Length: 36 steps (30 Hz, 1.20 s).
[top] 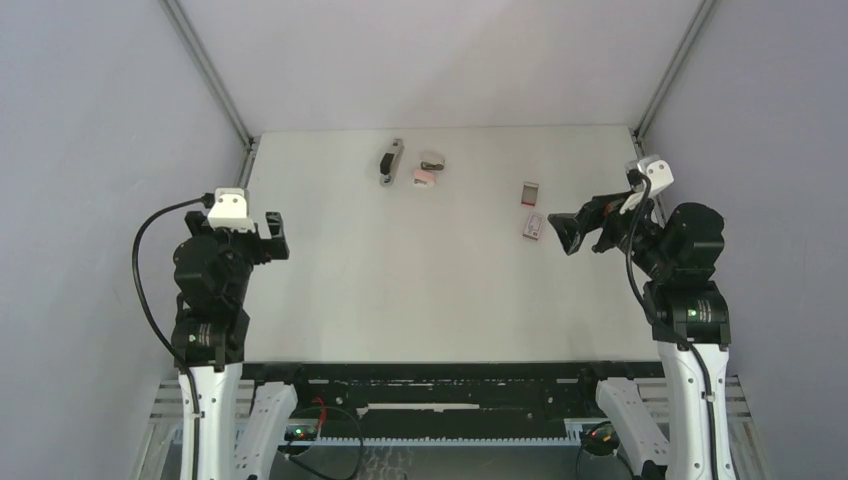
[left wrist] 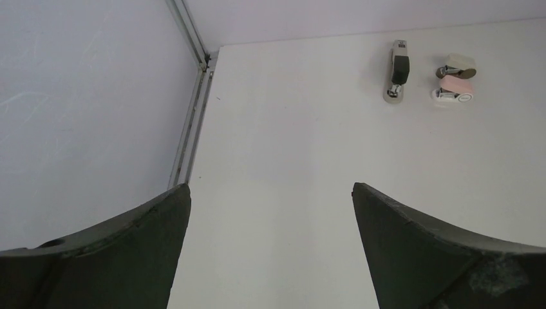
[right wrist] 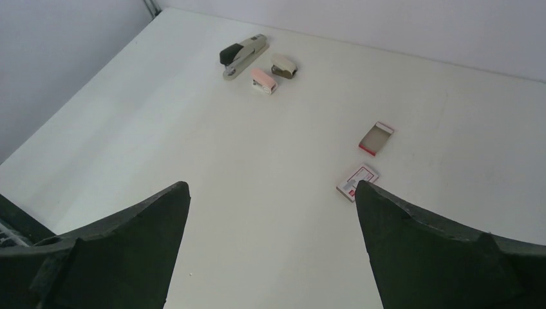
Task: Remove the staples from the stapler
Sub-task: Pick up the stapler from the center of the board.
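Note:
The stapler (top: 390,162) (left wrist: 397,71) (right wrist: 243,53), slim and dark grey with a pale base, lies closed at the far middle of the white table (top: 420,290). The staples are hidden; no loose ones show. My left gripper (top: 272,238) (left wrist: 270,187) hangs open near the table's left edge, well short of the stapler, with nothing between its fingers. My right gripper (top: 562,232) (right wrist: 272,183) is open too, at the right side and pointing left over the table. It is empty and far from the stapler.
A small pink clawed piece (top: 425,177) (right wrist: 263,80) and a beige-grey one (top: 433,161) (right wrist: 284,66) sit just right of the stapler. Two small red-and-white boxes (top: 531,192) (top: 533,226) lie near the right gripper. Grey walls and a metal rail (left wrist: 193,109) border the table.

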Motion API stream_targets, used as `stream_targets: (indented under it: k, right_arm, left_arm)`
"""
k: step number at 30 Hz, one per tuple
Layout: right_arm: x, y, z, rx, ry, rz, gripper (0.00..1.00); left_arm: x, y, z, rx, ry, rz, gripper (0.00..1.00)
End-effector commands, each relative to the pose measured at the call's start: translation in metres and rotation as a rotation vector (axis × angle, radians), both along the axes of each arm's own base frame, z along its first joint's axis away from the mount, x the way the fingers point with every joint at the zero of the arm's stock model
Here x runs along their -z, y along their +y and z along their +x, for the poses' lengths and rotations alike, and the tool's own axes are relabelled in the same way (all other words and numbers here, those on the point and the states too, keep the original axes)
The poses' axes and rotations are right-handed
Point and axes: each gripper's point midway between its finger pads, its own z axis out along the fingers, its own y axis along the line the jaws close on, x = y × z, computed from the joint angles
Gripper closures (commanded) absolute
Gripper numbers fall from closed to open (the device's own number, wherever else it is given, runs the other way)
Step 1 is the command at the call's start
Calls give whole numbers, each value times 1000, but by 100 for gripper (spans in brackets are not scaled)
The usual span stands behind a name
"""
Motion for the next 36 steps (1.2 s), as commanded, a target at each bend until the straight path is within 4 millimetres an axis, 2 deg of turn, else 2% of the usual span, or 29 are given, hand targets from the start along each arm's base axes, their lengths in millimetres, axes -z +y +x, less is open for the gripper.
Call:
stream_targets:
  k: [1, 9, 16, 21, 25, 32, 36]
  right_arm:
    - [15, 0, 5, -16, 1, -55, 0]
    - [23, 2, 13, -13, 5, -68, 0]
    - [33, 3, 22, 1, 37, -47, 0]
    - [49, 7, 40, 32, 95, -53, 0]
    - [69, 7, 62, 108, 135, -127, 0]
    - [94, 21, 90, 147, 227, -197, 0]
    - [103, 32, 108, 137, 273, -188, 0]
  left_arm:
    - [4, -5, 3, 17, 10, -43, 0]
    - [14, -10, 4, 58, 35, -25, 0]
    - [35, -20, 7, 151, 94, 42, 0]
    - [39, -23, 10, 186, 116, 64, 0]
    - [43, -24, 16, 215, 134, 104, 0]
    - [77, -51, 27, 379, 198, 64, 0]
    - [92, -53, 24, 402, 228, 71, 0]
